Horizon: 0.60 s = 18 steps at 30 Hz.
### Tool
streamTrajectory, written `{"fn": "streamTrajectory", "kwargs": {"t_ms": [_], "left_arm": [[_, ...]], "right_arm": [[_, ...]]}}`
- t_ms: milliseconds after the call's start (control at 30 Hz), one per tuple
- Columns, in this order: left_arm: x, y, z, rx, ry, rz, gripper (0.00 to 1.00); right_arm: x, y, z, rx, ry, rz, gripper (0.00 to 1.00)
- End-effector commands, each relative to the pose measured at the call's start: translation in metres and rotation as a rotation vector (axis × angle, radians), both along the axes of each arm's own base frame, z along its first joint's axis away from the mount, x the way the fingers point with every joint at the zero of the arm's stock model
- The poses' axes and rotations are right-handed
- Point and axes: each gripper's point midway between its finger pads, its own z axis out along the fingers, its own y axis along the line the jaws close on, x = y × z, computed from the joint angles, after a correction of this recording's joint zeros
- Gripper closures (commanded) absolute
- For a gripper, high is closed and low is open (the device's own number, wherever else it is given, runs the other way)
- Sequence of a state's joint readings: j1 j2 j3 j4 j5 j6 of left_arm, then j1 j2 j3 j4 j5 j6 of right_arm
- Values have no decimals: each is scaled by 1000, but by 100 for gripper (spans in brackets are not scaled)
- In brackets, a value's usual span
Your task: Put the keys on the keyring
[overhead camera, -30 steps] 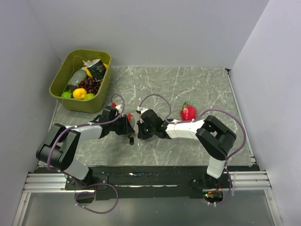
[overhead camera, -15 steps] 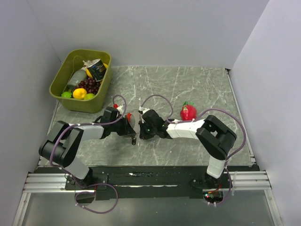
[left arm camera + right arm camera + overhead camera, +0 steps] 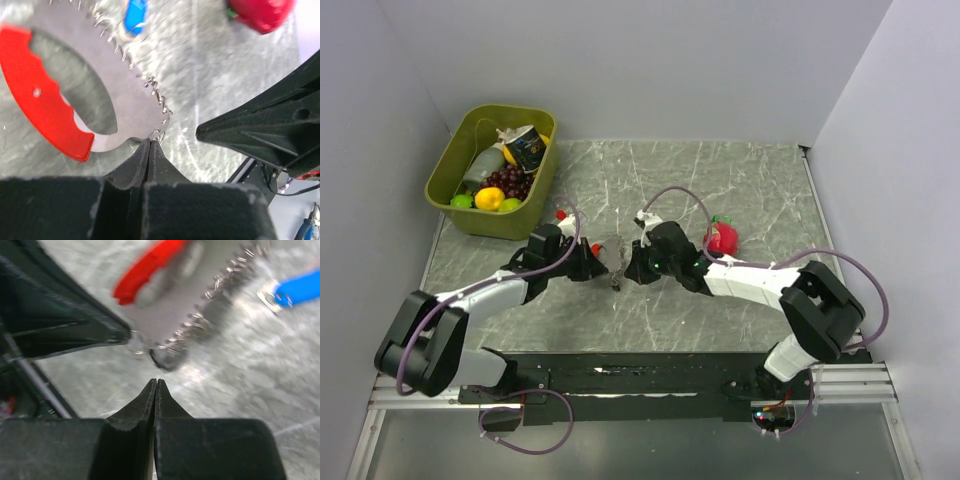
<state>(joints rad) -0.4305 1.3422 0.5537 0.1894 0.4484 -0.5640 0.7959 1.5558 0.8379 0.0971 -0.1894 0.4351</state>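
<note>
Over the tabletop [image 3: 750, 190], left tool [image 3: 151, 141] pinches shut on the keyring [image 3: 40, 110] by its chain [image 3: 161, 102]; right tool [image 3: 156, 382], closed and empty, must open to fetch the key [image 3: 300, 290].

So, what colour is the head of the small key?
Bright blue; the key's head shows best in the right wrist view.

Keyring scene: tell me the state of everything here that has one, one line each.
keyring, chain end pinched, no key seen on it.
blue key, loose, apart from the chain.
left gripper, shut on the keyring.
right gripper, shut, empty.
red toy fruit, untouched, apart from both grippers.
green bin, upright, full.
</note>
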Motion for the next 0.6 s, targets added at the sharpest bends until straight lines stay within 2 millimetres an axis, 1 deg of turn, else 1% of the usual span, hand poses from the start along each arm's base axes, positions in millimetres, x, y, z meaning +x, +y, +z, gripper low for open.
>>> {"fn": "streamTrajectory", "kwargs": {"t_ms": [0,33,67,100,167,200,233,267,300,433,567], "left_arm": [[-7,-5,25,-32,-97,-50,99],[-8,-5,29,-39,-107,-54,99],[-9,-5,34,-48,-127,-56,99],[-10,-5,37,-50,-137,-57,99],[-10,-4,43,-55,-158,-51,99],[-10,-3,42,-47,-158,-45,99],[-9,-2,41,-39,-157,-37,99],[-8,0,38,-27,-153,-26,99],[-7,3,33,-5,-139,-8,99],[-9,8,18,20,-99,13,99],[-14,12,5,32,-65,27,99]], "right_arm": [[-4,10,36,107,-105,92,94],[-6,10,44,122,-120,104,90],[-6,8,46,126,-131,107,88],[-5,8,51,139,-146,110,81],[-4,3,59,149,-163,114,71],[-3,0,61,149,-167,109,64],[-2,-1,63,149,-172,108,62],[-2,-3,61,147,-170,103,59],[1,-6,61,147,-169,93,54],[2,-9,52,132,-142,87,46],[-1,-4,47,134,-113,110,41]]}}
